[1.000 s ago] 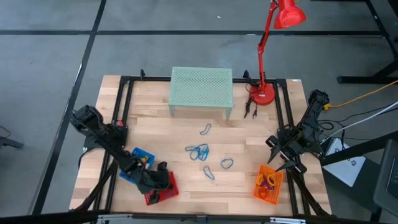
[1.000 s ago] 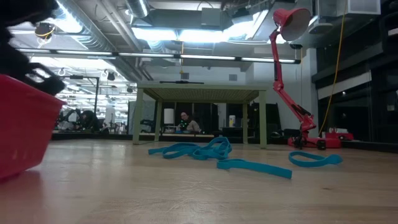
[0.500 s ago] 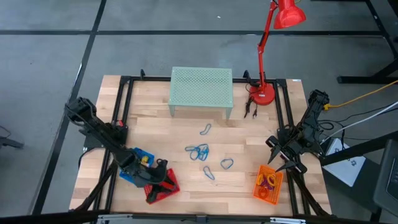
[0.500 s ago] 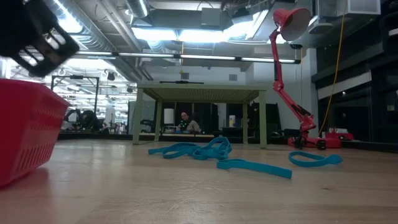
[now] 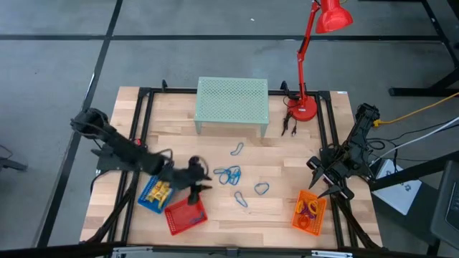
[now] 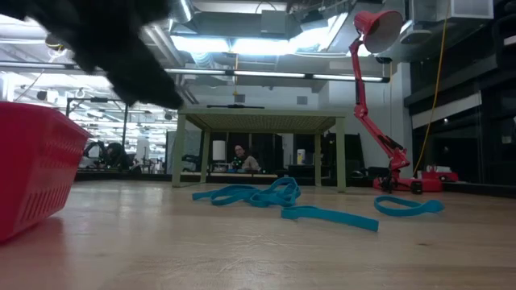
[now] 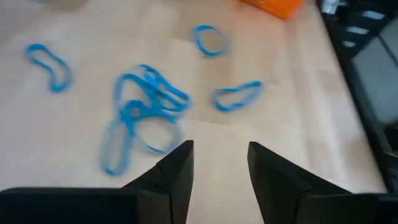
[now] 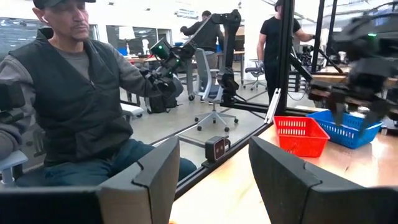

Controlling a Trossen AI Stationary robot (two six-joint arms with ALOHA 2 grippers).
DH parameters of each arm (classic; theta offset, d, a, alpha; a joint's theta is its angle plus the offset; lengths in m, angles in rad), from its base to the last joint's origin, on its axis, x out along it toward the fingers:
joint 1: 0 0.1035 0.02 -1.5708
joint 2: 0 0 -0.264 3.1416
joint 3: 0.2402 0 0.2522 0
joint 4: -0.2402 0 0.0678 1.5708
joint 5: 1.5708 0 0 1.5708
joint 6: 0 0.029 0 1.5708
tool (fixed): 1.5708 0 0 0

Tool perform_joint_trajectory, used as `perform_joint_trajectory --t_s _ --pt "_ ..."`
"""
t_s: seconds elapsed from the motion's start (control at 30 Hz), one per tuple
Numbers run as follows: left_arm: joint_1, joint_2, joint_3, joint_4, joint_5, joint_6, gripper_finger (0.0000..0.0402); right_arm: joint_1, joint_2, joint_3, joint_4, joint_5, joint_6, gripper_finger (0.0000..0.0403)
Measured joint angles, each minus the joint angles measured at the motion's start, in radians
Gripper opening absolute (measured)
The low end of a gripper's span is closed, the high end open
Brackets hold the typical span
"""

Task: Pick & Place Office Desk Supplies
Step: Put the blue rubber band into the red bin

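A robotics lab in a large open workspace: exposed ducts and strip lights (image 6: 242, 44) fill the upper part of the low view. In the right wrist view a seated person (image 8: 74, 99) works a control arm (image 8: 205, 37), with office chairs (image 8: 214, 93) at upper centre.

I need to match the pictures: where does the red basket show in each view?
High view: red basket near the table's front edge, beside the blue basket.
Low view: at the far left edge, cut off.
Left wrist view: not in it.
Right wrist view: far across the table, beside the blue basket.
Shared landmark: the blue basket, absent from the low view.
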Motion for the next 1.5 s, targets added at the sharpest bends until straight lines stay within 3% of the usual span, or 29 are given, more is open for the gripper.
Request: perform_joint_trajectory --t_s 0.17,0.4,0.73,1.27,1.4,1.5 --pt "0.154 0.007 0.000 -0.006 0.173 0.088 0.0149 0.000 0.000 0.000 -0.005 0.000 -0.031 0.0195" --pt "0.251 0.030 0.000 -0.057 0.246 0.114 0.0149 0.000 0.002 0.000 -0.020 0.000 -0.072 0.0195" --pt "0.288 0.208 0.000 0.044 0.253 0.124 0.0149 0.000 0.003 0.000 -0.019 0.000 -0.064 0.0195" --pt "0.320 0.307 0.003 0.095 0.219 0.133 0.0148 0.000 0.003 0.000 -0.020 0.000 -0.061 0.0194" --pt "0.290 0.308 0.002 0.090 0.195 0.108 0.0129 0.000 0.003 0.000 -0.020 0.000 -0.061 0.0194" --pt "0.265 0.309 0.002 0.081 0.148 0.104 0.0093 0.000 0.003 0.000 -0.020 0.000 -0.061 0.0194"
